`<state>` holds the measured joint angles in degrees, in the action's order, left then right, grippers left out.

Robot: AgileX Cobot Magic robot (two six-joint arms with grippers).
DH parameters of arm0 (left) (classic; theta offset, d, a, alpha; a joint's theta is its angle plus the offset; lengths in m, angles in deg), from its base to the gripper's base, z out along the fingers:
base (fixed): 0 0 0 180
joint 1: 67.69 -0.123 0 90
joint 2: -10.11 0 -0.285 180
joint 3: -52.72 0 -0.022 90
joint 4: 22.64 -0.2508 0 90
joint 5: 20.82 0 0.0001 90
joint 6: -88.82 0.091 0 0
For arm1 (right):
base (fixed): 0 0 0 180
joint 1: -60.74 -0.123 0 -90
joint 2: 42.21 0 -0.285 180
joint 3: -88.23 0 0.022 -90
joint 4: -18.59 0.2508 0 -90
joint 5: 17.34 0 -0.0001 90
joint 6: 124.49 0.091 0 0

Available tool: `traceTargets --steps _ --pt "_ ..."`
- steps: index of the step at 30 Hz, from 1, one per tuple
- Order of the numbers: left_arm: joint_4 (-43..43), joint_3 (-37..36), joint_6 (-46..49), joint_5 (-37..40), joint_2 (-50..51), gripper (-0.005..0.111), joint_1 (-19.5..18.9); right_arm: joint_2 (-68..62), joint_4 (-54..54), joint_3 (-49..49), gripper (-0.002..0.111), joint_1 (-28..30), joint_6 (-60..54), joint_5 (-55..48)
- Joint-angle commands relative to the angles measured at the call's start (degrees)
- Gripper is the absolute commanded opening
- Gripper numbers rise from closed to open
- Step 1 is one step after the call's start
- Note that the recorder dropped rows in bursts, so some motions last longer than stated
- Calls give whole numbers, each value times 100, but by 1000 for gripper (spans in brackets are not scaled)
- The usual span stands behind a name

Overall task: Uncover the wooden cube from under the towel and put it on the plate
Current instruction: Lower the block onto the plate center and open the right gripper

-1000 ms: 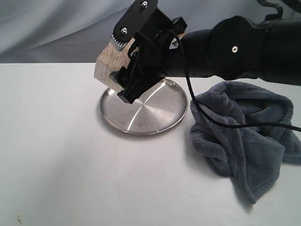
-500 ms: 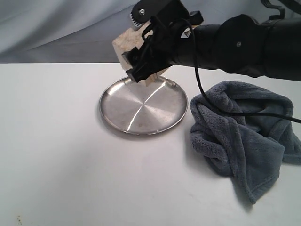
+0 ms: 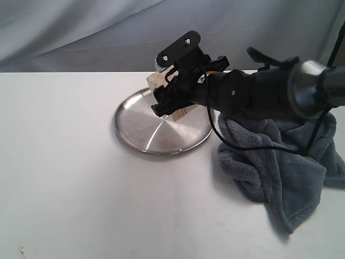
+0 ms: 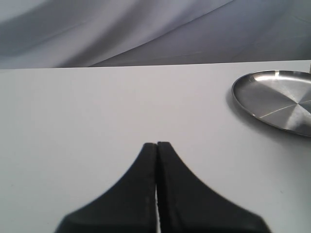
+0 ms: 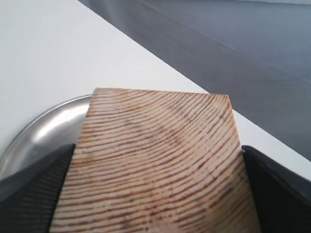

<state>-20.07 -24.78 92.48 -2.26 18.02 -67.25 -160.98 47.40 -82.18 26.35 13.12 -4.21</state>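
The uncovering looks done: the towel (image 3: 280, 156) lies crumpled on the desk (image 3: 70, 178) just right of the plate (image 3: 145, 132), and the wooden cube (image 5: 155, 160) is bare and clear of it, so what remains seems to be setting it down and letting go. The cube is clamped between the fingers of the right tool (image 3: 171, 97), over the plate, though whether it touches the metal cannot be told. The left tool (image 4: 157, 150) is closed on nothing, apart from the plate.
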Motion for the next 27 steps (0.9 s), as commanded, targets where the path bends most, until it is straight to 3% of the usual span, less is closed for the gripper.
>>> traceTargets --steps 1,8,27 --pt "5 28 -22 -65 -12 0 -14 -243 -626 -50 0 20 1031 826" --pt "5 28 -22 -65 -12 0 -14 -740 -1889 -50 0 32 2509 1405" --pt "5 28 -22 -65 -12 0 -14 -1406 -1901 -50 0 32 2951 2118"
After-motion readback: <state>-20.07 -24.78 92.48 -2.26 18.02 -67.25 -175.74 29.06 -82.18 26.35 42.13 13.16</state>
